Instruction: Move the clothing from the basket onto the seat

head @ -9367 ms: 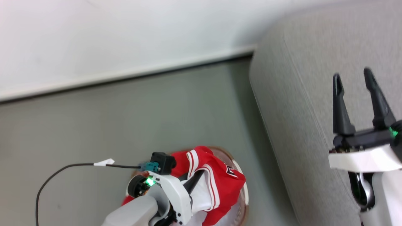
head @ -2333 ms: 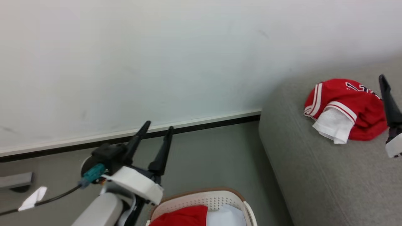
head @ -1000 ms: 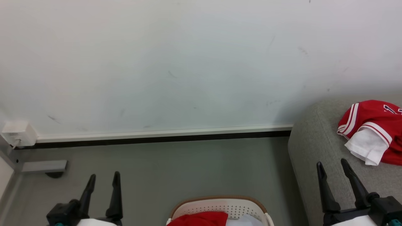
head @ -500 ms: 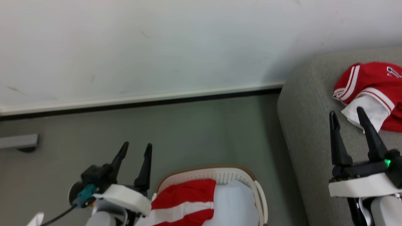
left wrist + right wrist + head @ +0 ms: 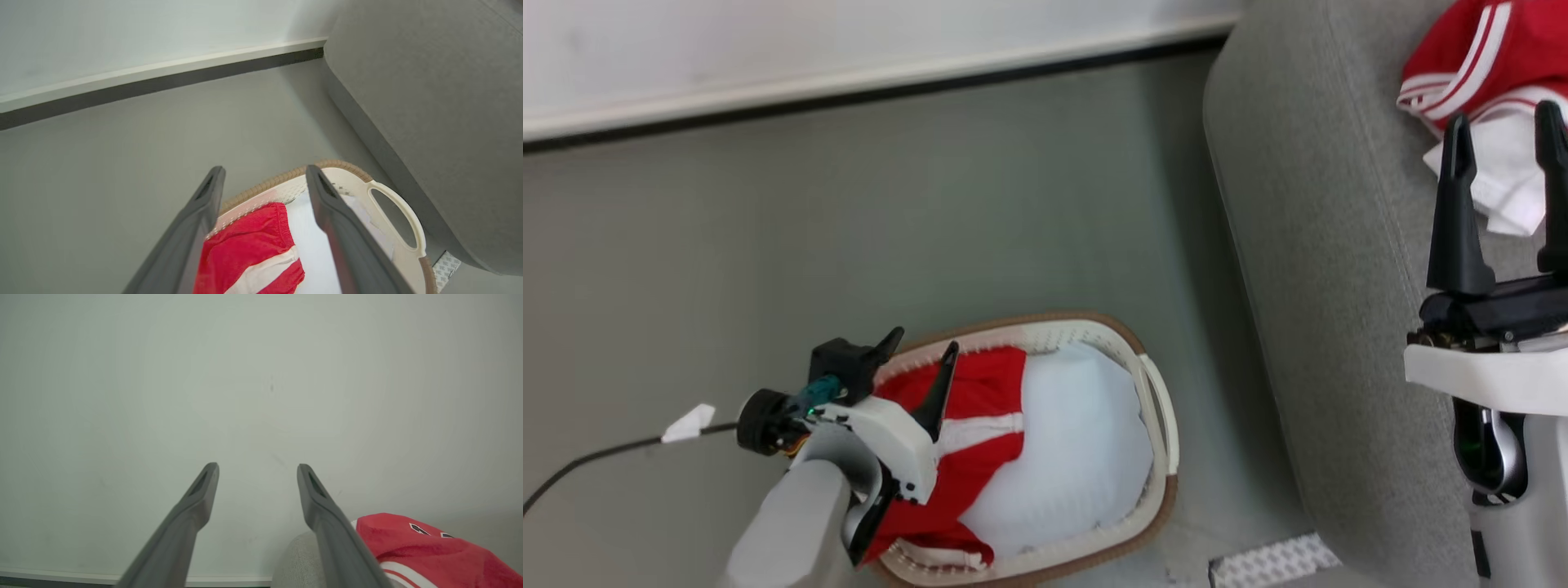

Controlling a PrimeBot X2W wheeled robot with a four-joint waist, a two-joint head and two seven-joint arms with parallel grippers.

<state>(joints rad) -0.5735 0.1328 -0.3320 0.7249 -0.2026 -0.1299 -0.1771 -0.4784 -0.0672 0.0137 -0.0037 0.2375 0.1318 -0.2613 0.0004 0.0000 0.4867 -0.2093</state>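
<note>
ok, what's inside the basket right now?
A red garment with a white stripe lies beside white fabric in the basket. Anything beneath them is covered, and the left gripper hides part of the garment.

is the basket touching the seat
Apart. The head view shows a strip of bare floor running between the basket and the seat; the left wrist view shows the same gap.

The clothing (image 5: 984, 384) is bright red with white stripes and panels; the basket (image 5: 1094, 331) is white and perforated, its rim tan and braided; the seat (image 5: 1307, 245) is light grey; the floor (image 5: 849, 204) is dull grey-green.
</note>
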